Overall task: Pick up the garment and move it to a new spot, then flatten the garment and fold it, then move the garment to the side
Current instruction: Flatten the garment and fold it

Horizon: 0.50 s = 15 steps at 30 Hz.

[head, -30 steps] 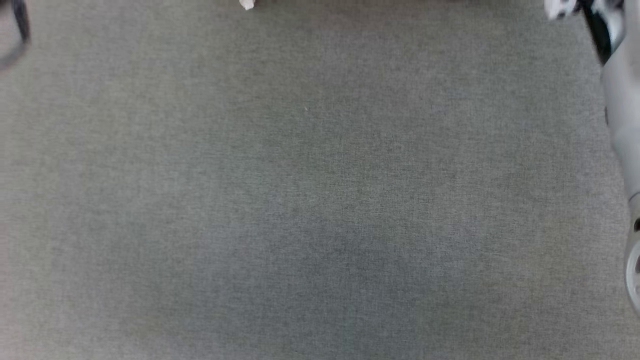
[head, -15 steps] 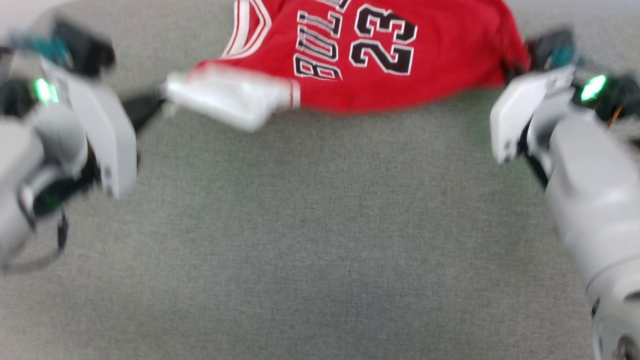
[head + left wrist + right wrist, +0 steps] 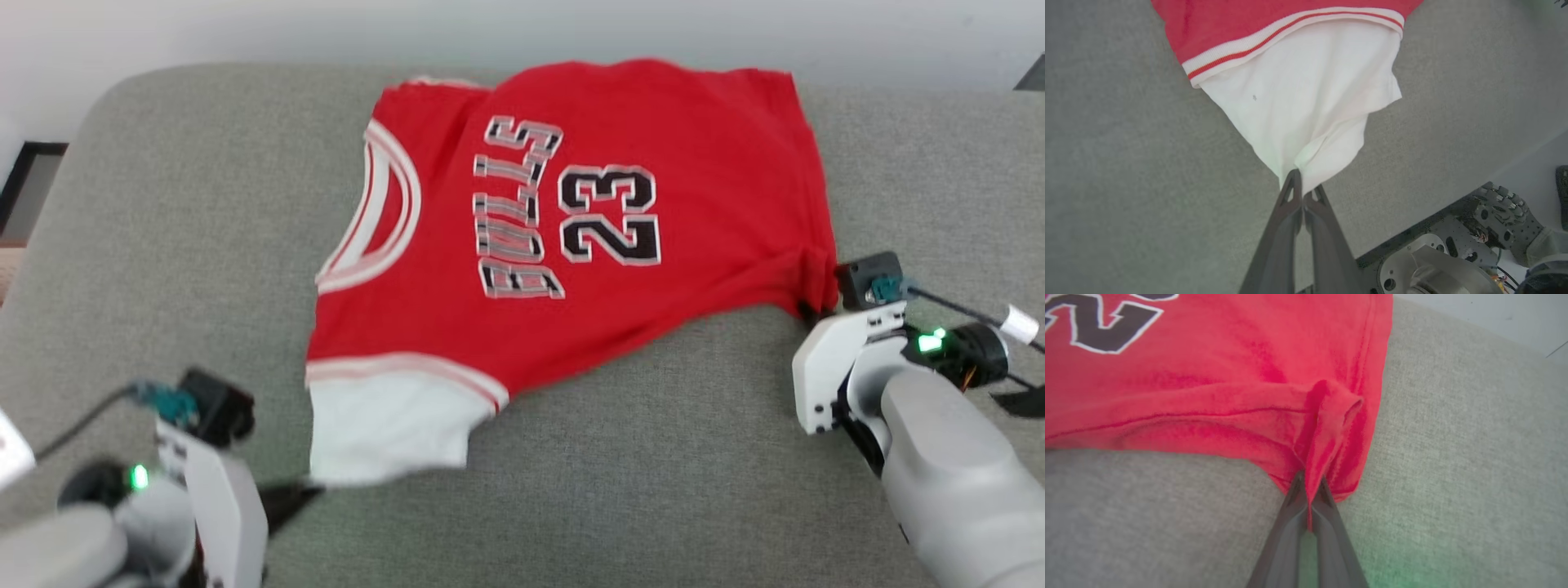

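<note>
Two corners are clamped: left gripper (image 3: pixel 1300 190) on the garment's (image 3: pixel 571 229) white sleeve (image 3: pixel 1298 102), right gripper (image 3: pixel 1308 486) on its red hem (image 3: pixel 1331 416). Likely for spreading it flat.

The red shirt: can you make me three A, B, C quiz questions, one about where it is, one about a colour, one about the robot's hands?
1. The bright red jersey shirt lies on: A a wooden floor; B a grey fabric cushion; C a glass table.
2. The sleeve in the left gripper is: A white; B blue; C black.
3. The left gripper and right gripper are: A both open; B one open; C both shut on the shirt.
Answers: B, grey weave surrounds it; A, white cloth enters the fingertips; C, each pair pinches cloth.
</note>
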Available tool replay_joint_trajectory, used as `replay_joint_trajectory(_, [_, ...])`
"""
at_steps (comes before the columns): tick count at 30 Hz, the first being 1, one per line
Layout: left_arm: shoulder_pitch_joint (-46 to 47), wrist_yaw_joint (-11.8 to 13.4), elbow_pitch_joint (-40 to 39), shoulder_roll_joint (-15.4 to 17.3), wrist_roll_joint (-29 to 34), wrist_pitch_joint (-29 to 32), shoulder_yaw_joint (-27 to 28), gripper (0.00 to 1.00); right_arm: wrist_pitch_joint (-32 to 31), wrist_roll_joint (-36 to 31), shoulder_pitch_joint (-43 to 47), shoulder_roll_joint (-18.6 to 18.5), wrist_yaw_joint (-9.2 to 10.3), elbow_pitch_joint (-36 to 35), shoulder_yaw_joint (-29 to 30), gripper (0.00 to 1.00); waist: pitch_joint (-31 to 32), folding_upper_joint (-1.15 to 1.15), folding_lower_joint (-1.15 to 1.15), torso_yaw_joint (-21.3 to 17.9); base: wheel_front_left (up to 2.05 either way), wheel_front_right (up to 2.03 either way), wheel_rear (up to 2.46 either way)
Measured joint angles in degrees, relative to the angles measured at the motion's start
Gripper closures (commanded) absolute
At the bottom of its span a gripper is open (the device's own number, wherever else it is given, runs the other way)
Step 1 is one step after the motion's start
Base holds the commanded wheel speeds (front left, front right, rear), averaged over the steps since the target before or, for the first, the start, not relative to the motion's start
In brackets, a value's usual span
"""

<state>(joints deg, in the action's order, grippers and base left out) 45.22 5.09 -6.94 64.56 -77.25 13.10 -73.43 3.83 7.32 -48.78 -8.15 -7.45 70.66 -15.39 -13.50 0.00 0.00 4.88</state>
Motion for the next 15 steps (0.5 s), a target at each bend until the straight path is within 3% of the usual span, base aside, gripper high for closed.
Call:
replay_joint_trajectory(3, [-4.2,2.8,-4.0,1.4,-1.5,1.0,0.0,1.0,-3.1,5.8,3.6,-1.5,0.27,-5.4,-5.3,1.0,0.5,0.0,0.0,-0.1,0.0,0.0,0.0])
replay_joint_trajectory(6, [-7.5,5.3,-7.6,2.8,-3.0,1.3,0.0,1.0,-8.3,13.4,8.9,-5.2,0.41,-15.4,-11.8,1.0,0.8,0.0,0.0,-0.3,0.0,0.0,0.0])
replay_joint_trajectory(11, [-12.7,8.9,-12.3,5.4,-5.6,1.2,0.0,1.0,-20.5,28.0,20.6,-18.0,0.21,-39.5,-19.0,1.0,1.2,0.0,0.0,-0.6,0.0,0.0,0.0])
replay_joint_trajectory(15, [-13.9,10.1,-13.8,7.3,-6.0,-0.6,0.1,1.0,-27.6,34.0,30.0,-27.9,-0.15,-54.5,-17.9,1.0,1.2,0.0,0.0,-0.9,0.0,0.0,0.0])
